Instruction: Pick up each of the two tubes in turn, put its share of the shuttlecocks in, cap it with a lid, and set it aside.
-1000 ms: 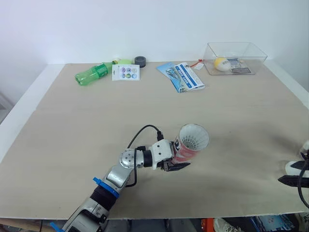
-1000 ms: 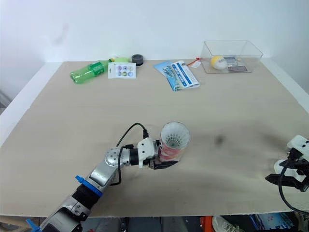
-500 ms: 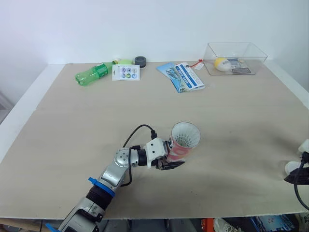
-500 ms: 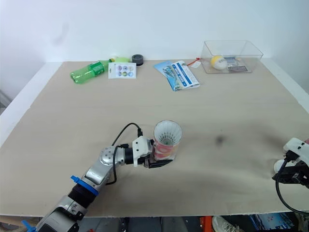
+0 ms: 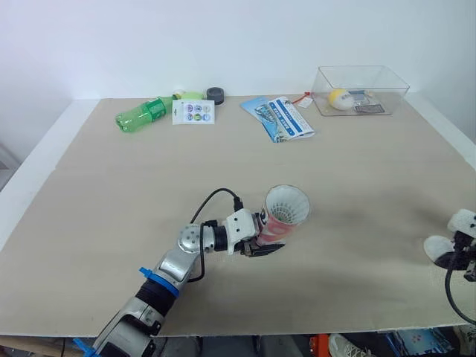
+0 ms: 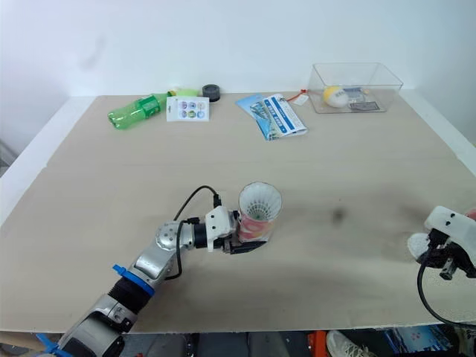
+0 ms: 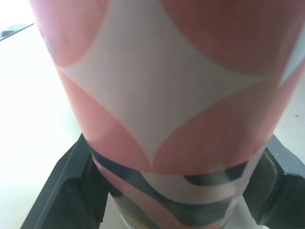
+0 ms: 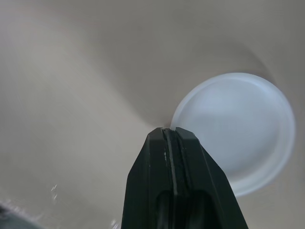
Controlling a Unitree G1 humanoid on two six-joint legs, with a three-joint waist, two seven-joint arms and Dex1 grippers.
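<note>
A pink and white tube (image 5: 284, 220) stands tilted at the middle of the table, its open mouth showing white shuttlecock feathers (image 5: 288, 205) inside. My left gripper (image 5: 271, 239) is clamped round its lower part; the left wrist view shows the tube wall (image 7: 167, 95) between the two black fingers (image 7: 66, 191). At the table's right edge my right gripper (image 5: 451, 257) is shut, pinching the rim of a translucent white lid (image 5: 437, 248). From the right wrist, the closed fingertips (image 8: 169, 134) meet at the edge of the lid (image 8: 236, 131).
Along the far edge lie a green bottle (image 5: 141, 114), a sticker card (image 5: 193, 112), a black round object (image 5: 216, 94), a blue leaflet (image 5: 279, 117) and a clear box (image 5: 361, 88) holding a yellow ball.
My right gripper has shut on the lid's rim and shifted it slightly left and up. The left gripper has drawn the tube a little to the left.
</note>
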